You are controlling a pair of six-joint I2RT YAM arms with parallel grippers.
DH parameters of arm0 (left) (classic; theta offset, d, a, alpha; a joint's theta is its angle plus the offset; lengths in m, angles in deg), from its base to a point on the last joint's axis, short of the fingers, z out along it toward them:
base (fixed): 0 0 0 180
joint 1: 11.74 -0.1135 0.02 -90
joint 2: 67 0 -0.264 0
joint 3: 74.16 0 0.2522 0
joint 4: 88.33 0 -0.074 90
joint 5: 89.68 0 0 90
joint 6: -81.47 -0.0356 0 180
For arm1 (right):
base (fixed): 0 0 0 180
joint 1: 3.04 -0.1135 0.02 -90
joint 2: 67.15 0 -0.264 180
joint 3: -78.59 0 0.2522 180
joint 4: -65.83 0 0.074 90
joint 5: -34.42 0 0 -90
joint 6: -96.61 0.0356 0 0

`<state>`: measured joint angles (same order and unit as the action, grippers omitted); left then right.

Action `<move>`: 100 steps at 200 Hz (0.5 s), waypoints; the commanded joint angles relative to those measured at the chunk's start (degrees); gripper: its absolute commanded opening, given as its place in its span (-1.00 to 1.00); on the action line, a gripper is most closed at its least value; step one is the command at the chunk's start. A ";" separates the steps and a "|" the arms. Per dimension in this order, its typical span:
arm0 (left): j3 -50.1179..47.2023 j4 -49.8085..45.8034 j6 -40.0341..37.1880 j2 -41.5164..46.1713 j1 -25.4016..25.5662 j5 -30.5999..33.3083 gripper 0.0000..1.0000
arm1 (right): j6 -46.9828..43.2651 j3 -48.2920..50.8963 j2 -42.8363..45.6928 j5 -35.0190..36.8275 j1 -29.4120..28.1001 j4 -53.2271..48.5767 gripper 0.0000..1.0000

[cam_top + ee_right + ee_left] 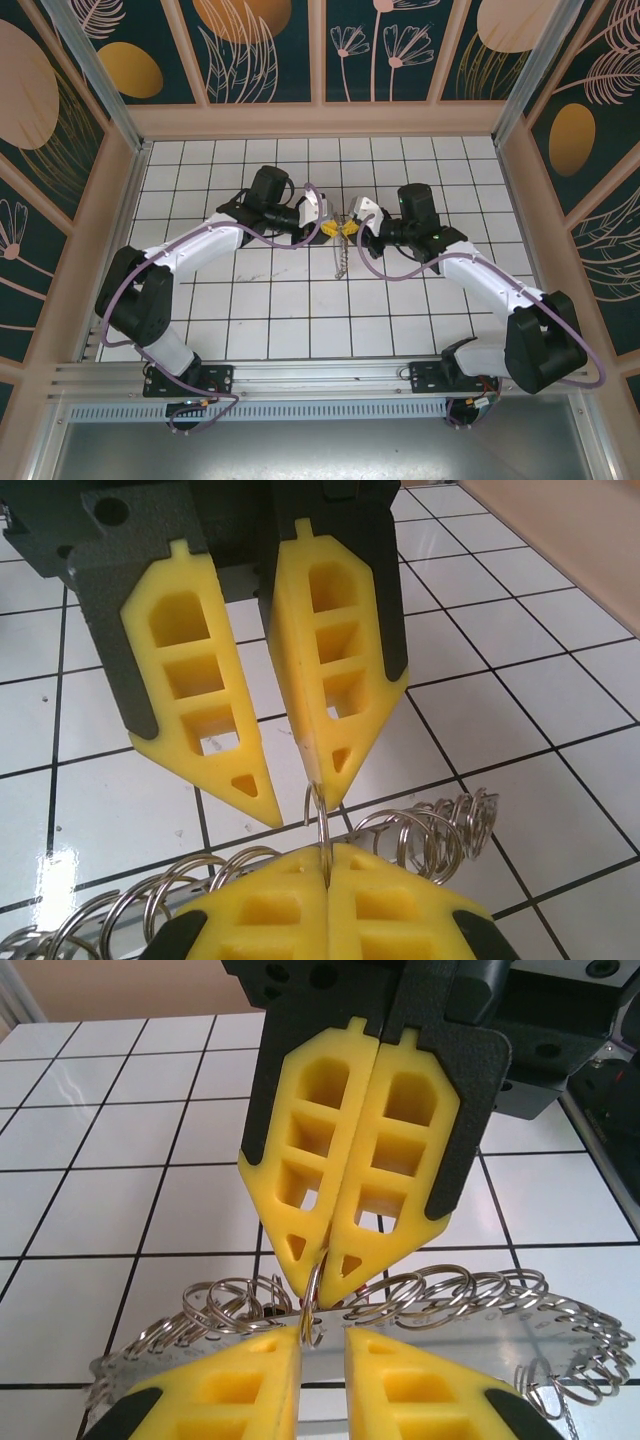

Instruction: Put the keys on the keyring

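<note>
- Right gripper [320,1276] is clamped tight on one ring [322,825] of the keyring [470,1295]; left gripper [298,802] has its fingers slightly parted either side of that ring, holding nothing.
- Keyring trails from the pinch toward the arm bases; its weight could pull the thin ring free.
- Both grippers crowd the keyring's top; I cannot tell where the keys lie.

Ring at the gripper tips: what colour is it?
Shiny silver metal ring, clearest in the right wrist view.

White-tiled table [250,310], thin dark grout lines, glossy sheen — keyring [341,262] dangling over it, contact unclear.
</note>
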<state>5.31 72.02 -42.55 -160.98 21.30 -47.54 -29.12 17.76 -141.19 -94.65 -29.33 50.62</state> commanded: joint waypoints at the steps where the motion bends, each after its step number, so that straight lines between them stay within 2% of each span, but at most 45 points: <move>1: 0.70 -1.87 -1.55 2.33 0.55 0.98 -0.63 | -1.52 -3.07 -0.22 1.23 -0.40 0.08 -1.00; 45: -1.29 0.19 -1.11 3.88 1.21 4.73 -0.54 | -2.60 -3.73 -0.49 2.58 -0.96 -1.18 -1.00; 100: -0.94 1.88 -0.35 3.49 1.45 4.67 -0.51 | -3.25 -4.40 -0.67 2.86 -1.84 -2.45 -1.00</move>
<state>4.85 71.85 -42.85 -158.49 22.19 -42.66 -30.97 15.90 -141.39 -91.59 -30.57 48.04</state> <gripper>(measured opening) 0.243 0.047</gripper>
